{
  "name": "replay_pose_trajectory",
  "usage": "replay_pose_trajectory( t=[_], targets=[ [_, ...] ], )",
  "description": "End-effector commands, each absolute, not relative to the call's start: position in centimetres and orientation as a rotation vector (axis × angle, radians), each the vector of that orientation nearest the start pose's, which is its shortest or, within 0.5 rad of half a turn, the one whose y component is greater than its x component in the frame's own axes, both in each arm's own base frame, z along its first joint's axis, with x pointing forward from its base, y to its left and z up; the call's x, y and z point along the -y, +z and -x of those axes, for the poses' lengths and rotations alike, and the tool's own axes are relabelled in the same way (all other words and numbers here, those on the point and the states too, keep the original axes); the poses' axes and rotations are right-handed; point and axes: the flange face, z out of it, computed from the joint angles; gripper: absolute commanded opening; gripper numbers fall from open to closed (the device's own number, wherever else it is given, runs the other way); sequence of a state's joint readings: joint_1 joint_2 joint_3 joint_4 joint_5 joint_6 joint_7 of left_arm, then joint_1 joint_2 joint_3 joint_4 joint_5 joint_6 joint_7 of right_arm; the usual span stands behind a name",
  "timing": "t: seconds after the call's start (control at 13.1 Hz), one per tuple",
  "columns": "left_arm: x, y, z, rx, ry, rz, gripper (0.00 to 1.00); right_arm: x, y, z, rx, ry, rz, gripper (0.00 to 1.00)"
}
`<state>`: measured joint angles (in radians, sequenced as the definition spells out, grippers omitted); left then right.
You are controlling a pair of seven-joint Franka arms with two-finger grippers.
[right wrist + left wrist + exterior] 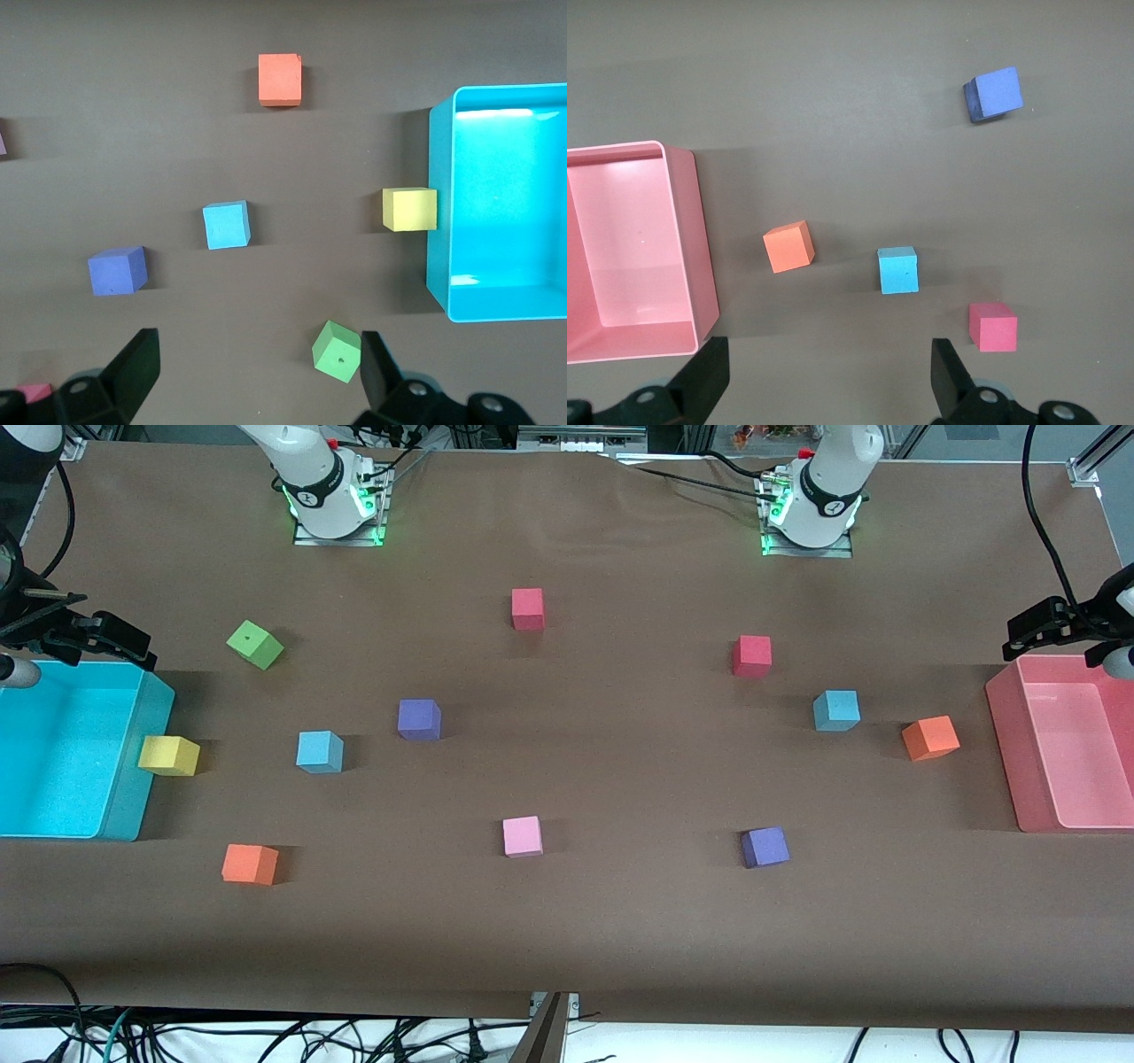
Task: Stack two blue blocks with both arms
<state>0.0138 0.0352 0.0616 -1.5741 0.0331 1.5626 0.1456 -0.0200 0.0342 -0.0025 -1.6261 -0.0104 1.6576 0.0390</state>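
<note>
One sky-blue block (320, 751) lies toward the right arm's end of the table, beside a purple cube (419, 719); it also shows in the right wrist view (226, 225). The other sky-blue block (836, 710) lies toward the left arm's end, beside an orange cube (930, 738); it also shows in the left wrist view (897, 270). My left gripper (1021, 638) hangs high over the pink bin's corner, open and empty (828, 376). My right gripper (124, 646) hangs high over the turquoise bin's corner, open and empty (257, 367).
A turquoise bin (133, 779) stands at the right arm's end with a yellow cube (168, 755) against it. A pink bin (1005, 753) stands at the left arm's end. Red cubes (527, 608) (751, 655), green (254, 644), orange (249, 864), pink (522, 836) and purple (765, 847) cubes lie scattered.
</note>
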Motion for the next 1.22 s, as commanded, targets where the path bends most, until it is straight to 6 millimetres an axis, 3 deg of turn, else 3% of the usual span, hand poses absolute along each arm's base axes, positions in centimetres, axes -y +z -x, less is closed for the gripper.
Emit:
replay_pose_trajectory(
  t=[0.0,1.14],
  targets=[
    [-4.63,60.76,-56.34,-0.125,0.093,3.083,1.0,1.49,58.74,-56.65,-0.094,0.012,3.142,1.0],
    [-4.33,60.57,-56.65,-0.133,0.082,3.094,1.0,1.5,58.74,-56.65,-0.094,0.012,3.142,1.0]
  ],
)
